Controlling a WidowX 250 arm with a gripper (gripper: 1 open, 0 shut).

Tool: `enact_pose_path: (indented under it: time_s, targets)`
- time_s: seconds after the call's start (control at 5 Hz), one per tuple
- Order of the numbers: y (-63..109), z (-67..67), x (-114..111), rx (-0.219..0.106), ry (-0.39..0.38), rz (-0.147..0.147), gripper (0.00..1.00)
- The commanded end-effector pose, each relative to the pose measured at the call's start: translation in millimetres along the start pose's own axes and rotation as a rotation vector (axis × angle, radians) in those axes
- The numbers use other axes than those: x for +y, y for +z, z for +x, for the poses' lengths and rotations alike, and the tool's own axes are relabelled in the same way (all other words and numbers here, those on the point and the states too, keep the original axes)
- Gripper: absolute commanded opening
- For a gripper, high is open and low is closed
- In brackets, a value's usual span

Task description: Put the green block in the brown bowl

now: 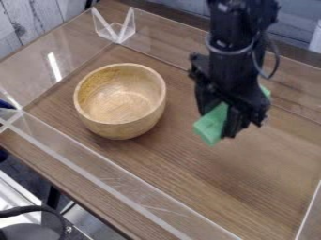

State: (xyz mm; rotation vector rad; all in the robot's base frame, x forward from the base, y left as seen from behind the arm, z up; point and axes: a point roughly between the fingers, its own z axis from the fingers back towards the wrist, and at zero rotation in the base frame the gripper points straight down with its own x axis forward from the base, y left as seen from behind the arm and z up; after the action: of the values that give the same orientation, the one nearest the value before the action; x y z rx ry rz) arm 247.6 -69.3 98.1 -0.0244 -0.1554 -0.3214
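1. Table (pixel 163 178): wood-grain top in mid brown, seen at an angle. A clear low wall (pixel 75 150) runs along its near-left edge; the glossy strip catches light. The near part of the top lies bare.

2. Green block (pixel 212 125): small bright green matte brick, right of the table's centre, lifted clear of the wood. It hangs tilted, its lower end pointing toward the near-left edge, its middle caught between the pincer's dark fingers (pixel 234 112). It touches neither the table nor the bowl.

3. Pincer (pixel 226 117): black, pointing down at the table, closed on the green block's middle. The lower portion of the block shows at the lower left of the fingers, the other end at the right, behind the pincer. The black arm (pixel 238 37) rises from it toward the far edge and leaves the picture at the top.

4. Brown bowl (pixel 120 99): round, deep, light tan wood with thick walls and visible grain. It stands upright on the table's left half, near the clear wall, well apart from the block and to its left. Its hollow shows only pale wood.

5. Clear stand (pixel 113 25): small transparent V-shaped piece at the table's far-left corner, upright.

6. Beyond the far-left edge: pale planked surface (pixel 32 23), blurred.
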Motion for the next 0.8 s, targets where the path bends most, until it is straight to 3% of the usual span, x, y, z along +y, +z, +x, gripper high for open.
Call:
enact_pose_path:
  time_s: [0.0, 0.4, 0.6]
  targets:
    - [-1.9, 5.1, -5.5, -0.048, -0.01, -0.013, 0.0]
    - [-26.7, 19.2, -8.2, -0.05, -0.016, -0.017, 0.0]
    - [-30.0, 25.7, -8.2, -0.064, -0.015, -0.015, 0.0]
